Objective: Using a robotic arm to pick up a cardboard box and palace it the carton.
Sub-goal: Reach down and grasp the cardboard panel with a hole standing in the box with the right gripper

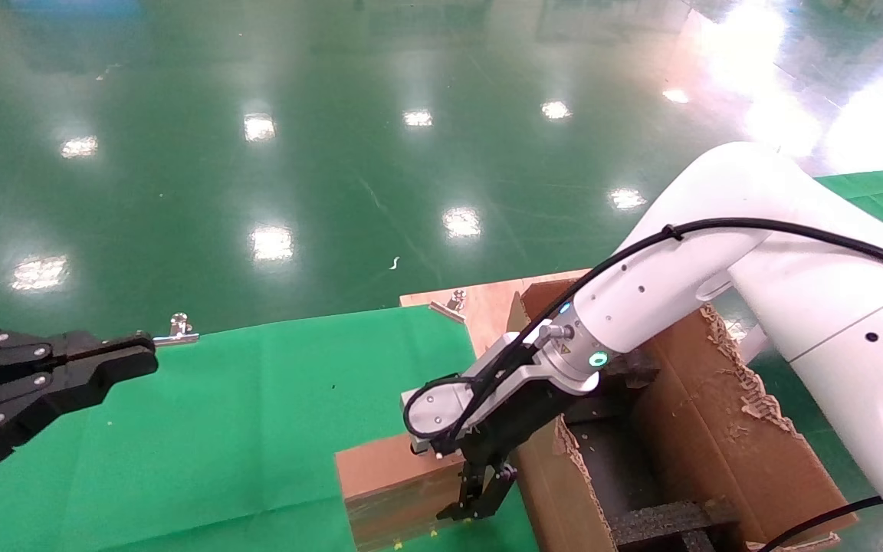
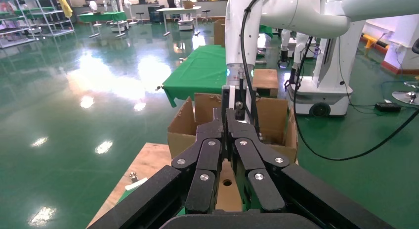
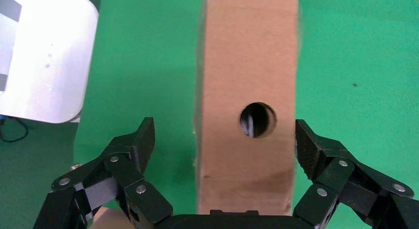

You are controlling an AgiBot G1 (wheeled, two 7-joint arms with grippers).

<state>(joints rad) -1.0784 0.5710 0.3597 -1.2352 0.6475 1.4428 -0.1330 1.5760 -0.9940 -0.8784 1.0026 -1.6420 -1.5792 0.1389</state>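
- The cardboard box [image 3: 247, 105] lies flat on the green-covered surface [image 1: 242, 429] near the robot, just left of the carton [image 1: 710, 429]; the face with the small round hole [image 3: 257, 120] is turned up.
- The right end effector [image 1: 480, 498] hangs directly over the box, fingers pointing down. In the right wrist view its fingers [image 3: 136, 150] are spread wide, one on each long side of the box, with a gap between the left tip and the cardboard; it holds nothing.
- The right arm [image 1: 717, 261], white with a glowing green ring [image 1: 599, 358] at the wrist, reaches from the right down and leftward, crossing over the carton's far-left corner.
- The carton stands open on the right, its tall flaps ragged and torn along the edges, with black foam inserts [image 1: 664, 521] inside. Its left wall rises just beside the box and close to the end effector.
- The left end effector [image 1: 135, 356] is parked well off to the left above the surface, fingers pressed together and empty.
- Metal clips [image 1: 177, 330] sit at the far edge of the green cloth; glossy green floor [image 1: 334, 153] lies beyond.
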